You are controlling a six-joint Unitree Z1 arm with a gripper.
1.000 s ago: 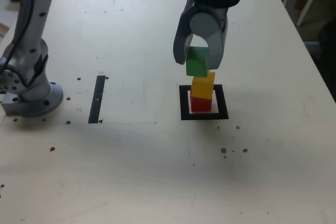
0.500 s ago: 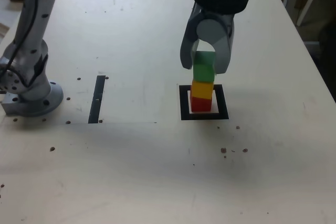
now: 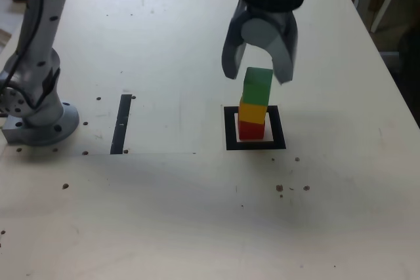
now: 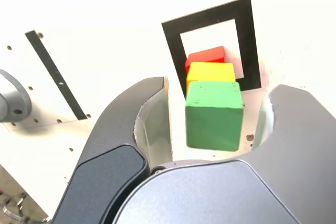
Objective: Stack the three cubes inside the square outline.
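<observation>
And the tower is standing: the small solid green cube (image 3: pixel 258 86) is sitting on the small yellow cube (image 3: pixel 253 111), which is sitting on the small red cube (image 3: pixel 250 129), all 3 inside the thick black square outline (image 3: pixel 230 129) with its pale centre, on the pale wooden bench (image 3: pixel 164 208). The grey 2-fingered gripper (image 3: pixel 259 71) is hanging around the top of the stack with its jaws spread wide, gripping nothing; in the wrist view there is clear daylight on both sides of the green block. The stack is looking slightly staggered, the green top perhaps sitting a touch off the yellow, though the angle makes that hard to judge. These blocks are looking rigid, light and smooth-faced, so they should be taking a firm pinch on 2 opposite flat sides, mid-height. A tall, narrow column like this could be toppling at the slightest nudge from a finger.
</observation>
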